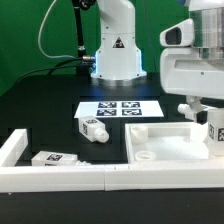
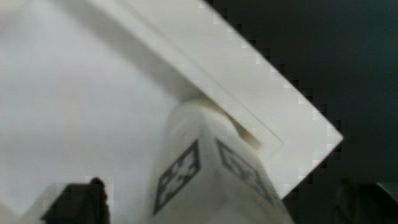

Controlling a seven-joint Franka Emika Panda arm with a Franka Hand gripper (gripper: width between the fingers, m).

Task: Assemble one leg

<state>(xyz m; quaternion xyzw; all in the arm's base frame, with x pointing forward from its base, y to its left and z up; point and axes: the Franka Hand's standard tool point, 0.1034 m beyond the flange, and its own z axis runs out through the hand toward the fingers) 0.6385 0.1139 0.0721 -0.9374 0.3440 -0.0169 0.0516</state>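
My gripper (image 1: 205,113) hangs at the exterior view's right, over the near right corner of the white square tabletop (image 1: 165,143). A white leg (image 1: 216,130) with marker tags stands there between the fingers. In the wrist view the same leg (image 2: 214,165) rises between the two dark fingertips (image 2: 80,200), which sit wide apart, with white tabletop (image 2: 89,90) showing between one finger and the leg. The jaws look open around the leg, not pressing it. Three more white legs lie on the table, one (image 1: 92,128) by the marker board, one (image 1: 50,158) further left and one behind the gripper.
The marker board (image 1: 118,108) lies flat in the middle, in front of the robot base (image 1: 115,55). A low white wall (image 1: 60,180) runs along the front and up the left side (image 1: 12,148). The table surface is black.
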